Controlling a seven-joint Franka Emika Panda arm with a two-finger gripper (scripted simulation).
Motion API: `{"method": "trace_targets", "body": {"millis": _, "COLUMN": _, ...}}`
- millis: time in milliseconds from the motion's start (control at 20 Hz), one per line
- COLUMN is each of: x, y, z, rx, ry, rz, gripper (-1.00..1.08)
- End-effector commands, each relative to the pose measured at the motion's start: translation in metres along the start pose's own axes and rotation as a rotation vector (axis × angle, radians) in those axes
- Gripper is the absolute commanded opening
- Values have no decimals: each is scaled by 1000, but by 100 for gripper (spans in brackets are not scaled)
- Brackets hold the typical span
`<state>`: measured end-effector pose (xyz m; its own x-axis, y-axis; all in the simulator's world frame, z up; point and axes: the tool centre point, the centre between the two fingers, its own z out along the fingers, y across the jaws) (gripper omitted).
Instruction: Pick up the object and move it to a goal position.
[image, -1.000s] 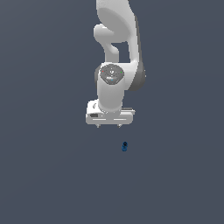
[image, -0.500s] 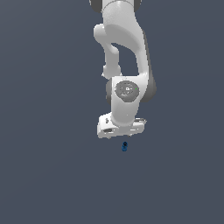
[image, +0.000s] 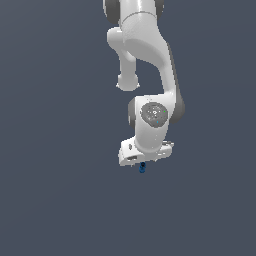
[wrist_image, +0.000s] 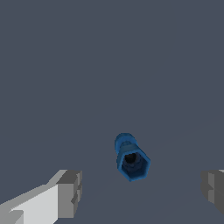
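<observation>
1. My left finger pad (wrist_image: 70, 192) is the first thing across the wrist view: a grey block on a white finger, with bare grey floor (wrist_image: 109, 65) between it and anything else.
2. Next comes the object (wrist_image: 131, 158), a tiny blue piece with faceted sides and a dark hollow at the end facing the camera. It stands on the floor between my two pads, touching neither, a little nearer the first.
3. Last is the other pad (wrist_image: 213, 190), half cut off at the frame edge. So my pincer (image: 143, 163) is spread wide and holds nothing.
4. In the exterior view the object (image: 142, 168) peeks out just below my white hand, which hangs almost on top of it (the fingers themselves are too small there to make out).
5. I judge it light and rigid, since it is so small and looks like hard plastic or metal. A gentle squeeze should do.
6. The flat facets are the place to grip, pads on two opposite faces around mid-height. Pinching on the corners could let it twist or squirt out, and being taller than wide it may tip if one pad arrives first.
7. No goal marker shows in either view.
</observation>
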<state>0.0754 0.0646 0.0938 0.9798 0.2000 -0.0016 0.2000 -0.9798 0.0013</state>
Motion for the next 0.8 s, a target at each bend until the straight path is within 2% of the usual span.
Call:
{"method": "trace_targets", "body": {"millis": 0, "x": 2, "y": -1, "z": 1, "rx": 1, "ry": 2, "rz": -3, "gripper": 100}}
{"method": "trace_targets", "body": {"millis": 250, "x": 1, "y": -1, "z": 7, "rx": 1, "ry": 0, "rz": -1, "gripper": 100}}
{"method": "trace_targets", "body": {"millis": 750, "x": 1, "y": -1, "z": 51, "rx": 1, "ry": 1, "rz": -3, "gripper": 100}}
